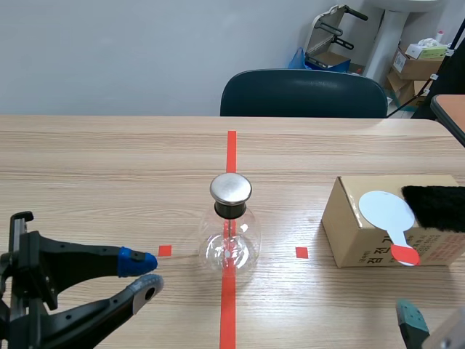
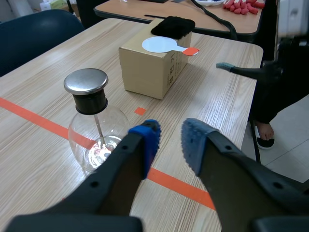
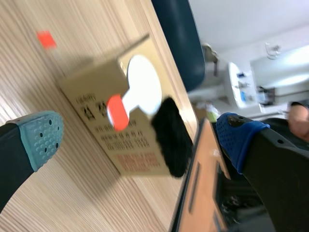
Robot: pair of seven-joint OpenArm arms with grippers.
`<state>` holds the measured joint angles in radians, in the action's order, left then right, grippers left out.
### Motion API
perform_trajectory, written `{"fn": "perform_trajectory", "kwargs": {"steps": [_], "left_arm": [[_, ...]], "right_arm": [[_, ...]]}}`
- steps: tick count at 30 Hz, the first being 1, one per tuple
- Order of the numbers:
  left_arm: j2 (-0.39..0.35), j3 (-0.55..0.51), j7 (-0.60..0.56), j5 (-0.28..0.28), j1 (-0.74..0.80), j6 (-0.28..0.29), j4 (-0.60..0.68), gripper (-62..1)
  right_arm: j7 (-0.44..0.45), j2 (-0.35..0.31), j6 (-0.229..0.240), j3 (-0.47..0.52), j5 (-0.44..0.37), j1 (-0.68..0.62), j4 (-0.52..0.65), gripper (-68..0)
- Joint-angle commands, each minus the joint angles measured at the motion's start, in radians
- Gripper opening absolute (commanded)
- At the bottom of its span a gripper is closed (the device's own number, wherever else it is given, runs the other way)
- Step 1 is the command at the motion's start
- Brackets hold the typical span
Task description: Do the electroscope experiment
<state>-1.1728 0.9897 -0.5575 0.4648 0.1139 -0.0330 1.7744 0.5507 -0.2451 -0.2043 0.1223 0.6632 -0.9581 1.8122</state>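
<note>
My left gripper (image 1: 145, 275) hangs nearly closed by the table's (image 1: 87, 167) near edge. The flask (image 1: 230, 236) stands upright near it, untouched, midway between the side edges. My right gripper (image 3: 142, 137) is open, with the box (image 1: 356, 233) ahead at the right edge.

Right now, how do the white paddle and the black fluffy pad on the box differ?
The white paddle is a flat round disc with a red-tipped handle; the black fluffy pad is a thick, fuzzy oblong. The white paddle's handle overhangs the cardboard box edge; the black fluffy pad lies beside the disc. Both rest on top of that box.
</note>
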Motion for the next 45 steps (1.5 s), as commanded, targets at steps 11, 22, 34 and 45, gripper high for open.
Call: {"fn": "perform_trajectory", "kwargs": {"steps": [11,22,34,45], "left_arm": [[0.014,0.003,0.010,0.004,0.002,-0.055,0.018,-55.6],[0.088,-0.014,0.101,0.090,0.003,-0.270,0.000,-52.0],[0.294,-0.350,0.190,0.089,0.163,-0.453,-0.012,-39.6],[0.414,-0.579,0.383,-0.048,0.235,-0.440,-0.012,-29.2]], "right_arm": [[-0.064,-0.260,0.352,0.007,-0.432,-0.028,0.240,0.4],[-0.187,-0.357,0.626,0.007,-0.601,-0.022,0.385,0.4],[-0.186,-0.381,0.949,0.007,-0.702,0.085,0.395,0.4],[-0.274,-0.442,0.847,-0.089,-0.788,0.168,0.389,0.4]]}}
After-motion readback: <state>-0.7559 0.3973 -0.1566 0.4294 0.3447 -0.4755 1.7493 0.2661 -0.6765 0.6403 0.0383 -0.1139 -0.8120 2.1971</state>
